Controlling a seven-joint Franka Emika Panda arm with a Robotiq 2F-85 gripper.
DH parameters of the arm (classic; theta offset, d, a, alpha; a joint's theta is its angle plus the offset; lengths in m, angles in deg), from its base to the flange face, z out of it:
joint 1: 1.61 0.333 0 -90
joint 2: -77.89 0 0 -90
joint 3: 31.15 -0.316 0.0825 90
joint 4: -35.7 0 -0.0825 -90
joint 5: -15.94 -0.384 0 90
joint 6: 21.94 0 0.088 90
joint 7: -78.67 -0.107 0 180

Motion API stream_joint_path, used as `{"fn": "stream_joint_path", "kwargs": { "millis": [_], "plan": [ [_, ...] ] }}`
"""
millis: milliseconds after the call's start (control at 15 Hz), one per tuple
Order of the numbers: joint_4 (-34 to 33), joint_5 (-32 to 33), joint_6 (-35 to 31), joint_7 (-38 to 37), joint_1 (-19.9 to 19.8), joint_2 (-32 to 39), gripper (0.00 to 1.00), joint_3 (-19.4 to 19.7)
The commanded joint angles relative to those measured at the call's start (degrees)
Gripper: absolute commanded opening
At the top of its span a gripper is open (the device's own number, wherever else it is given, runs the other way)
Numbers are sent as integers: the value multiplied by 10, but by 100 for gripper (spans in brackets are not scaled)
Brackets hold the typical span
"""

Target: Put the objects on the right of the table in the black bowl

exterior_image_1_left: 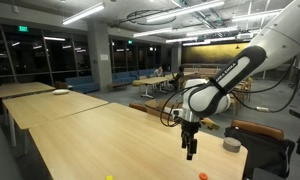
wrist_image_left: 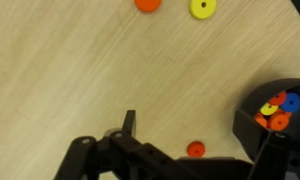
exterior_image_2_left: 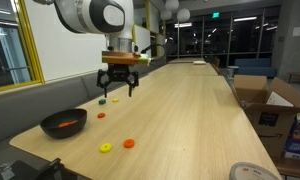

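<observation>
The black bowl sits near the end of the light-wood table and holds several small coloured pieces. In the wrist view the bowl is at the right edge. One small orange item lies on the table just beyond the bowl, and it also shows in the wrist view. A second orange item lies near the table end, at the top of the wrist view. My gripper hovers open and empty above the first orange item, and the wrist view shows its fingers spread to either side.
A yellow ring lies beside the second orange item. A small green item lies behind the gripper. Cardboard boxes stand off the table's far side. More tables and chairs fill the room behind.
</observation>
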Motion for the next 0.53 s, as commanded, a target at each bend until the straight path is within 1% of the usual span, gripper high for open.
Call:
{"fn": "stream_joint_path", "kwargs": {
  "millis": [0,133,267,467],
  "plan": [
    [45,27,-70,-81,-16,-16,100,24],
    [55,42,-118,-139,-21,5,100,30],
    [66,69,-170,-217,-23,29,100,31],
    [81,144,-239,-352,-30,67,100,42]
  ]
}}
